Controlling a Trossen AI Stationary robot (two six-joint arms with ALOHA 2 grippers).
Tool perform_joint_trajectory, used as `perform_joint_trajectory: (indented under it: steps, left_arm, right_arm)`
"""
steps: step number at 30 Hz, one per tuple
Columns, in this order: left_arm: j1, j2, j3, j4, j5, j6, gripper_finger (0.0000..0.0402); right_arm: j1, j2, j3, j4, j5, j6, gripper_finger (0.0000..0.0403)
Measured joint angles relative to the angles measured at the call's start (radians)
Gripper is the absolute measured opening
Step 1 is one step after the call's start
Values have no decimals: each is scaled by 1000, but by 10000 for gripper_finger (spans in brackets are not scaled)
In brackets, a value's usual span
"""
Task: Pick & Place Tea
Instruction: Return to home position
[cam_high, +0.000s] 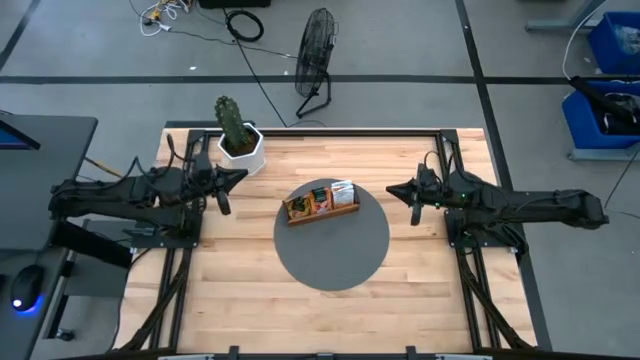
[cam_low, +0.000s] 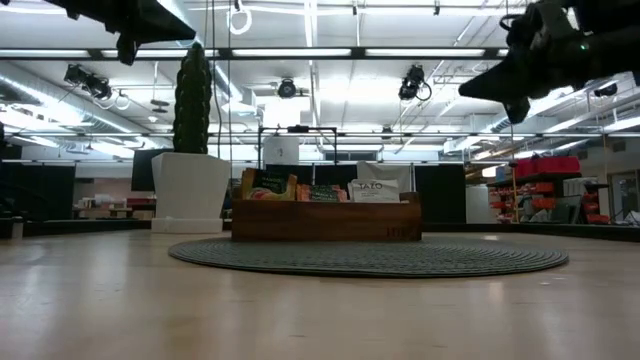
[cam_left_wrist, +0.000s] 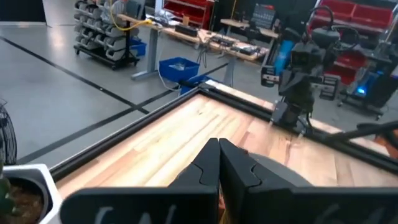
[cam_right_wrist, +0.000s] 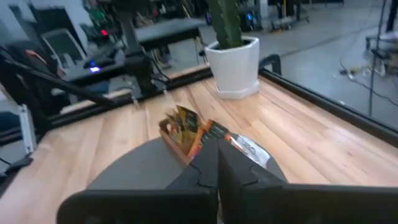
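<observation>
Tea sachets (cam_high: 320, 198), orange, green and white, stand upright in a brown wooden tray (cam_high: 322, 212) on a round grey mat (cam_high: 332, 252) at the table's middle; they also show in the low view (cam_low: 325, 190) and the right wrist view (cam_right_wrist: 186, 127). My left gripper (cam_high: 240, 176) hovers shut to the left of the tray, near the potted cactus. My right gripper (cam_high: 392, 189) hovers shut to the right of the tray. Both are well above the table and hold nothing.
A cactus in a white pot (cam_high: 240, 140) stands at the table's far left, close to my left gripper. Black rails (cam_high: 330, 130) frame the wooden table. A fan (cam_high: 315, 55) stands on the floor beyond the far edge.
</observation>
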Motion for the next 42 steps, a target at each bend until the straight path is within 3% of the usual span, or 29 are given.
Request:
perform_joint_trajectory:
  steps: [5,30,38,42]
  left_arm:
    - [-17,-44,-67,67,-10,0,2]
    - [-55,-483,-359,112,-34,48,2]
    - [-55,-510,-455,243,0,49,2]
    - [-55,-510,-501,329,64,53,2]
  right_arm:
    - [28,-81,-82,90,16,6,0]
    - [41,-495,-85,-237,45,-90,0]
    - [41,-522,-175,-154,9,-41,0]
    - [41,-522,-232,-92,-37,-6,0]
